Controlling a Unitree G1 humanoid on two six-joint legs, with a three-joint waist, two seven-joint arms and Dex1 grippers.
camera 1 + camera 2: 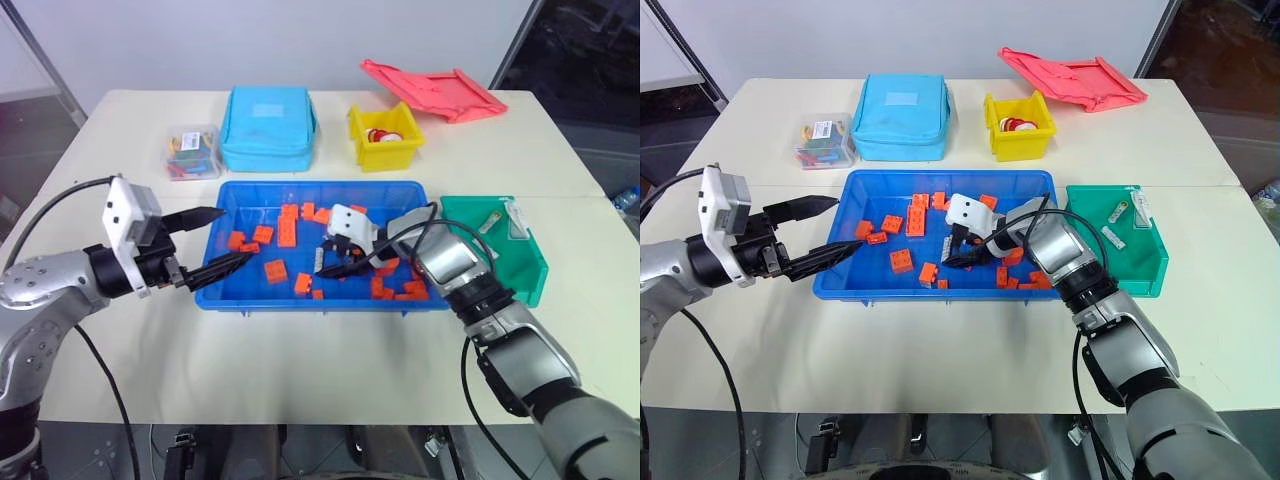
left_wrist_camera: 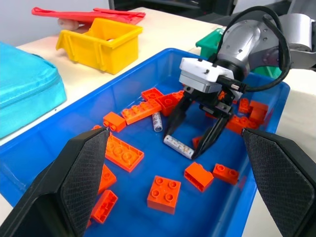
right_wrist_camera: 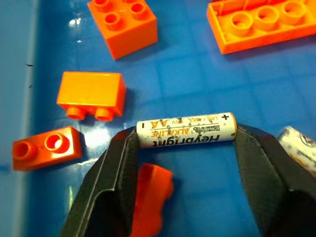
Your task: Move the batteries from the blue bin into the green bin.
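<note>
Cream tabletop (image 1: pixel 300 370) with a pale wall behind it, and clutter along the back edge: going left to right there's a clear box of colourful bits (image 1: pixel 192 152), a light-blue zip case (image 1: pixel 268 128), a small yellow bin (image 1: pixel 385 138) and a red lid (image 1: pixel 432 90).

On the left side, the left gripper (image 1: pixel 216 240) hovers at the left rim of the blue bin (image 1: pixel 240 300), fingers spread wide with nothing between them.

Middle of the scene is the blue bin itself, full of orange blocks (image 1: pixel 277 270). The right gripper (image 3: pixel 185 148) is reached down into it and its fingertips bracket one battery (image 3: pixel 186 130) end to end, touching both caps but probably not fully squeezed yet. That battery lies flat on the bin floor. A second battery (image 2: pixel 157 121) sits nearby among the blocks.

Far right, the green bin (image 1: pixel 528 275) already holds a few batteries (image 1: pixel 491 222).

What could go wrong: gripping a cylinder by its ends is sketchy. If the tips aren't centred on the caps, it could pivot or pop out on the lift. The orange block (image 3: pixel 148 195) just beside one finger could also get nudged or jam the closing.
</note>
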